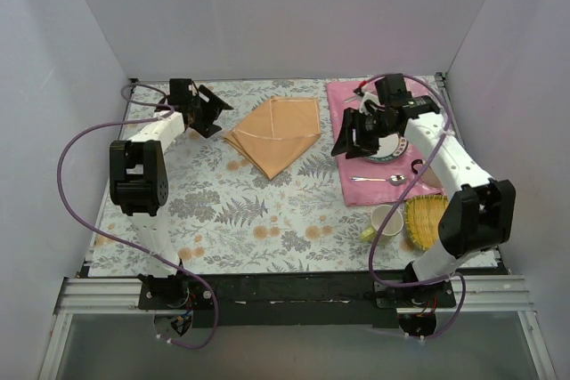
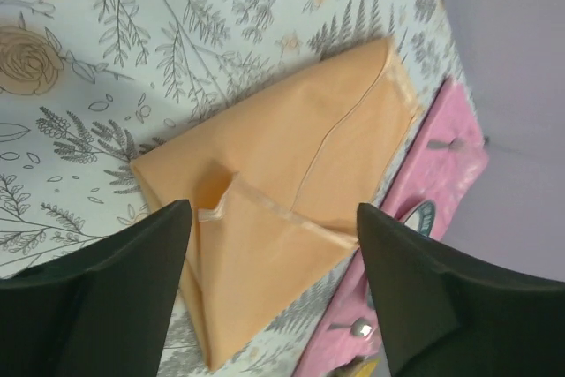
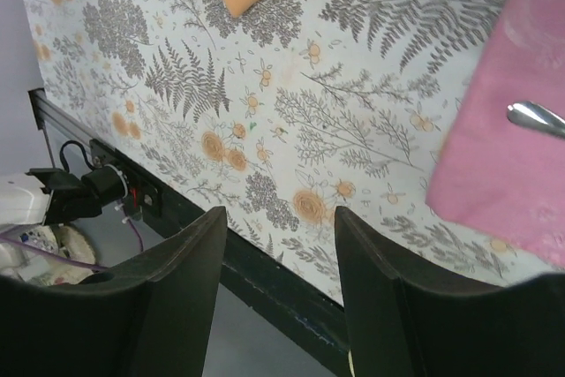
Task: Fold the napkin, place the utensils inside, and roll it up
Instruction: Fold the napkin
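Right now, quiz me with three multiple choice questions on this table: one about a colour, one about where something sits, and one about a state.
1. What colour is the folded napkin? A white; B peach-orange; C green.
2. Where does the spoon lie? A on the napkin; B on the floor; C on the pink placemat.
3. How is the left gripper? A open, holding nothing; B shut on the napkin; C shut on the spoon.

Answers:
1 B: the cloth shows peach-orange in both the top and left wrist views.
2 C: the top view shows the spoon on the pink cloth, towards its near edge.
3 A: the left wrist view shows its fingers spread wide with nothing gripped.
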You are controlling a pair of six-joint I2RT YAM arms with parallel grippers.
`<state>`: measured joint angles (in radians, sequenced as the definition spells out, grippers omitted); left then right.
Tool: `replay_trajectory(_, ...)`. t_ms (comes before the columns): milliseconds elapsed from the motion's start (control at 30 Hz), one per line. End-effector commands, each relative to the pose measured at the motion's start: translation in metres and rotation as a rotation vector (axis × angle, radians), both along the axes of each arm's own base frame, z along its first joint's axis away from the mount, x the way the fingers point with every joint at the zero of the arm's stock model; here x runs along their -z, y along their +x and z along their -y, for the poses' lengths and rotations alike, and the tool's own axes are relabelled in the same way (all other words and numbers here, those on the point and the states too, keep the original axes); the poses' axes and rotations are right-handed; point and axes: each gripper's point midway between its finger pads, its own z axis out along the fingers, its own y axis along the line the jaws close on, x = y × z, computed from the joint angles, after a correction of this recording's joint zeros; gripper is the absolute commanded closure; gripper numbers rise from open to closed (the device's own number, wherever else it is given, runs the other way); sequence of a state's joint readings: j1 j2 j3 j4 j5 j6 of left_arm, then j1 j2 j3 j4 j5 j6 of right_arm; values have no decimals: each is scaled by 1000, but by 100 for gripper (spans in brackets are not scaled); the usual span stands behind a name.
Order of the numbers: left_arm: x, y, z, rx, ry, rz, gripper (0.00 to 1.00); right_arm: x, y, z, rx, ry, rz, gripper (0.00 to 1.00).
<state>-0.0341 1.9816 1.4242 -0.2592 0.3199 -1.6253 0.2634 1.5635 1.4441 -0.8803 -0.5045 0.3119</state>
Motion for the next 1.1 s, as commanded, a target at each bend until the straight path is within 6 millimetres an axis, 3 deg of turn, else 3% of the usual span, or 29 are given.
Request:
replay_trajectory(0,-38,11,-40,-112,206,38,20,7,39,-41,-66,2,104,40)
replay_trajectory(100,-46,5,-34,-89,225,47,21,9,53,-64,-112,33,124,39)
replay_trajectory(167,-36,-7,-18,-41,220,16,30,4,62,-82,-153,33,190,39)
replay_trajectory(267,-38,-15,11,36,209,75,43,20,74,-98,-187,0,220,38)
replay_trajectory(300,-34,-27,19,56,186,83,47,27,80,-103,-196,-4,233,38)
replay_trajectory(367,-49,-26,43,118,83,197,60,33,90,-110,-202,-1,255,38)
replay_trajectory(400,-43,-32,46,125,61,202,64,34,103,-115,-207,-4,268,41)
replay_trajectory(433,-51,-26,48,116,36,254,67,35,109,-119,-211,-3,265,43)
replay_trajectory(500,-49,-27,53,123,-4,282,75,42,119,-136,-245,29,234,49)
replay_trajectory(667,-24,-25,54,117,-24,271,82,78,115,-190,-308,81,202,58)
replay_trajectory(800,-18,-20,48,110,-11,292,85,88,117,-225,-323,133,252,66)
replay_trajectory(967,-13,-11,60,156,-68,289,87,107,118,-250,-309,165,257,73)
replay_trajectory(1067,-16,-15,55,123,-59,269,89,109,126,-258,-290,173,280,76)
